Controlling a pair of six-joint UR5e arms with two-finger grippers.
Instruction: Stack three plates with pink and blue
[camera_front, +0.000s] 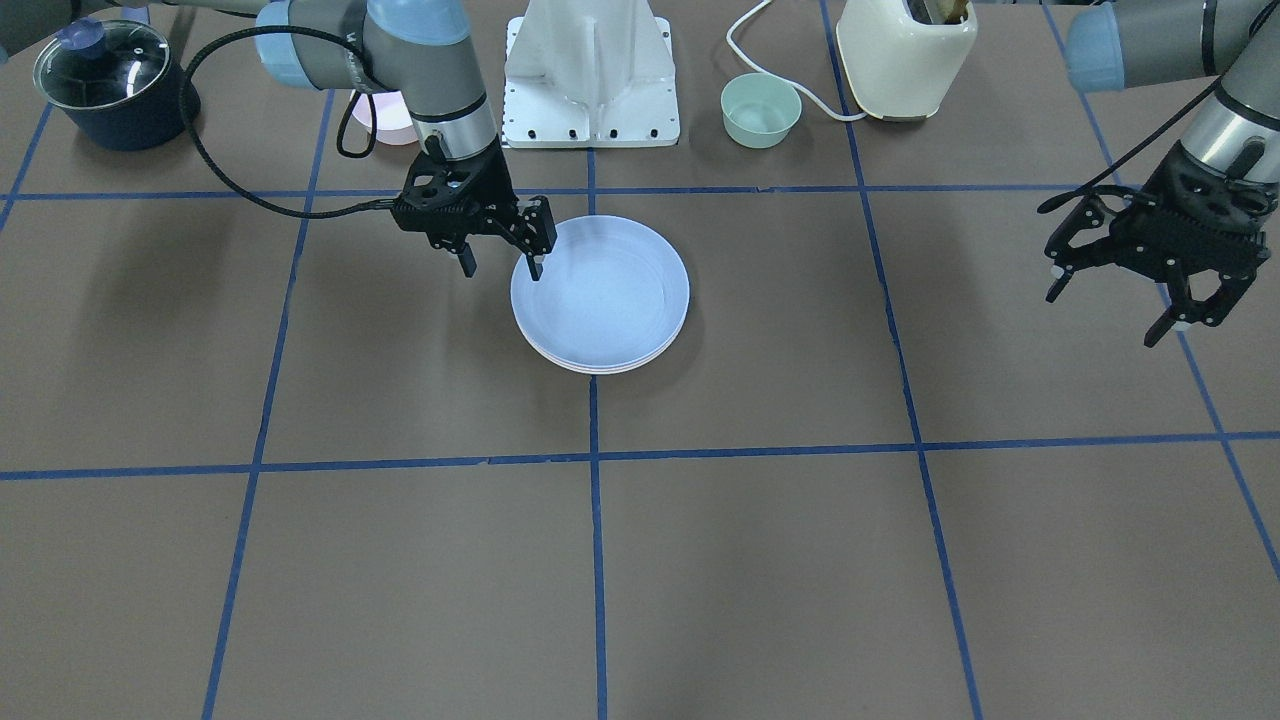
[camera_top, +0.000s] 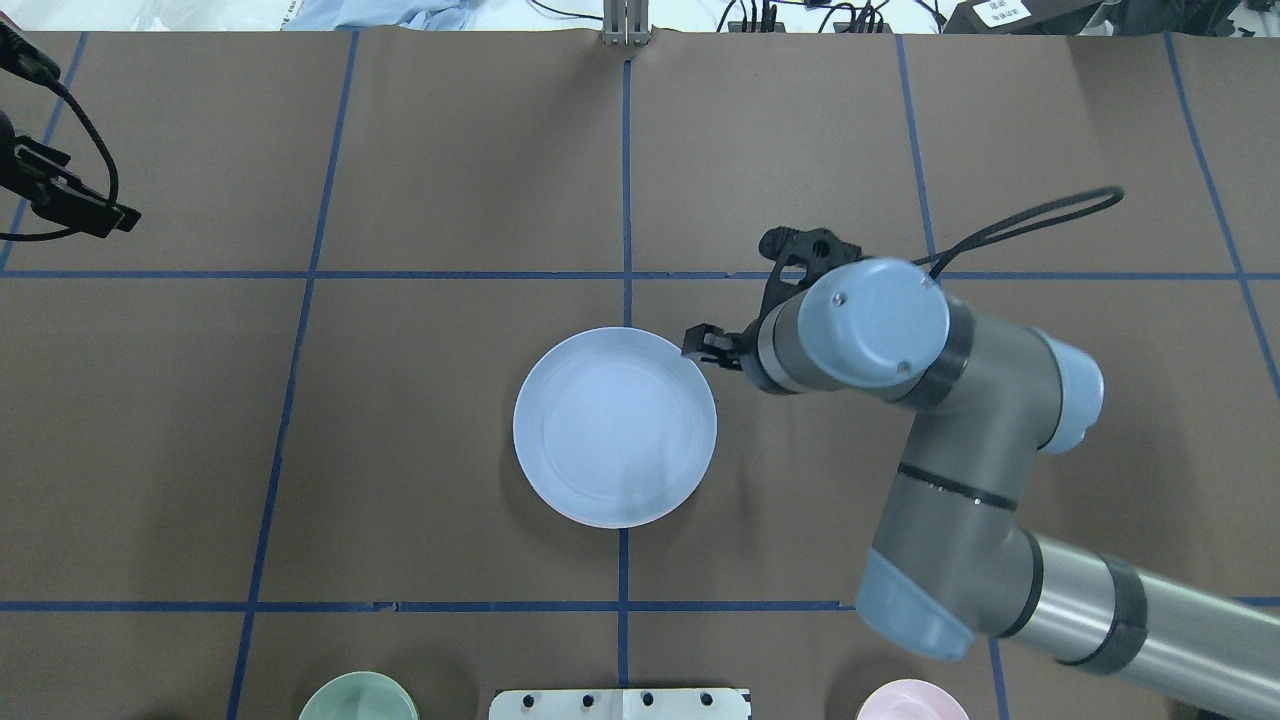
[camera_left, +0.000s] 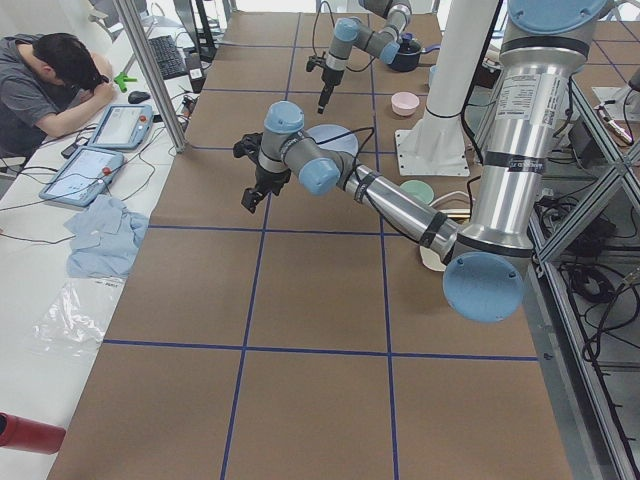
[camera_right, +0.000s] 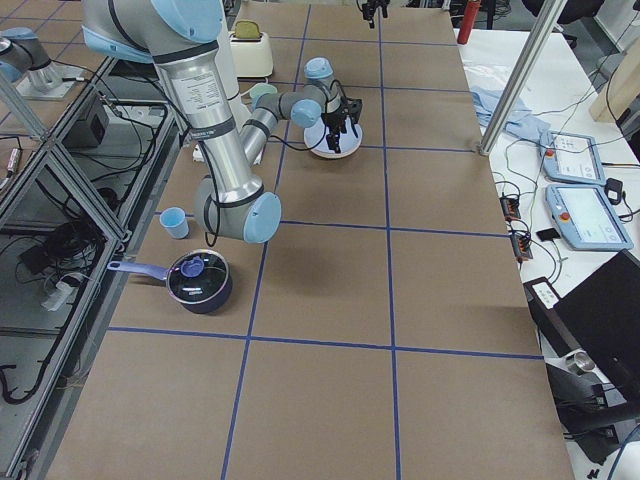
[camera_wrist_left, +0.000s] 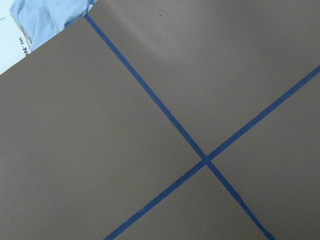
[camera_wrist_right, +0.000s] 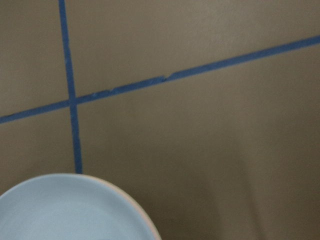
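The plates are in one stack (camera_front: 610, 300) at the table's middle. The blue plate (camera_top: 615, 425) lies on top; only thin pale rims (camera_front: 600, 368) of the plates beneath show, and a pinkish edge shows under the blue plate (camera_wrist_right: 60, 210) in the right wrist view. My right gripper (camera_front: 502, 272) is open and empty, just above the stack's edge nearest my right side, with one fingertip (camera_front: 537, 272) over the rim and the other outside it. My left gripper (camera_front: 1105, 315) is open and empty, raised far out on my left side.
A green bowl (camera_front: 761, 110), a cream toaster (camera_front: 905, 55) with its white cord and the white robot base (camera_front: 590, 80) stand along the robot's side. A pink bowl (camera_top: 912, 702) and a lidded dark pot (camera_front: 105, 85) are on my right; a light-blue cup (camera_right: 174, 222) is near the table edge.
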